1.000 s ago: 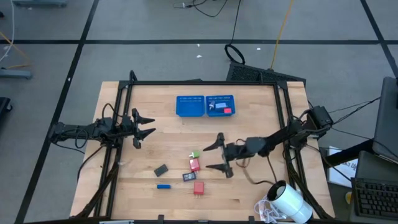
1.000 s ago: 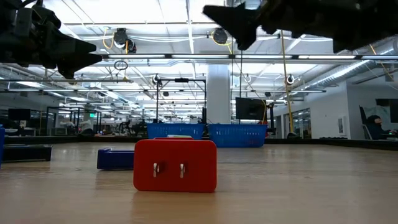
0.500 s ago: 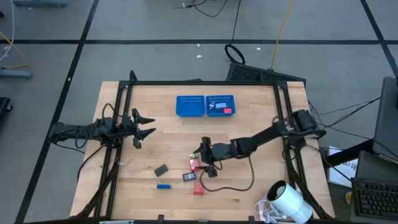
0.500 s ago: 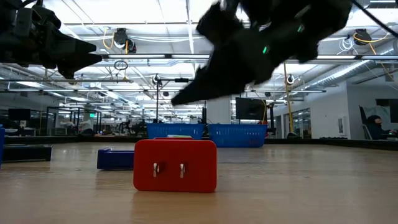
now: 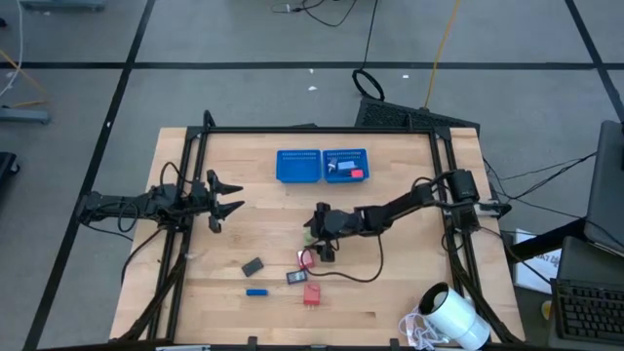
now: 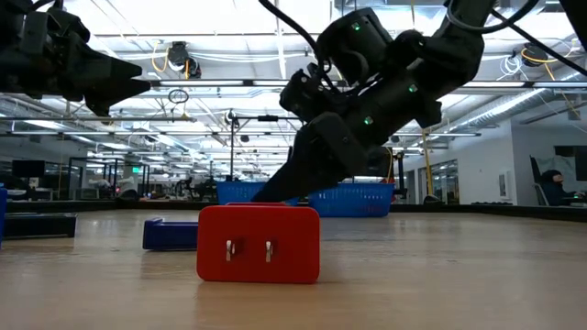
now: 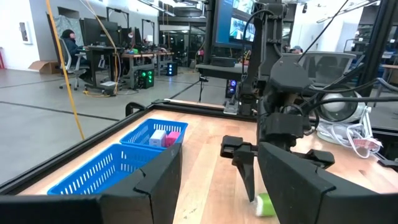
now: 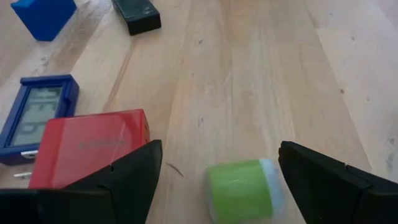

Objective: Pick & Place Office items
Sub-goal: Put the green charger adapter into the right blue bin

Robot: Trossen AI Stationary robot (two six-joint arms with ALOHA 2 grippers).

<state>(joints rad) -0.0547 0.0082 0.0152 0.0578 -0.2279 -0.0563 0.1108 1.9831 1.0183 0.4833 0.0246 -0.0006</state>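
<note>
Right tool (image 8: 214,180) is low over the worktop (image 5: 390,292), fingers spread wide, the green roll (image 8: 239,190) lying on its side between them, long axis crosswise. A red block (image 8: 87,146) sits flat just beside one finger; left tool (image 5: 226,195) hangs part-spread, well apart.

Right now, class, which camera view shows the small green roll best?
The right wrist view: the green roll lies large between the open right gripper fingers. The left wrist view shows it small and far off; the high view only a speck by the gripper; the low view hides it.
</note>
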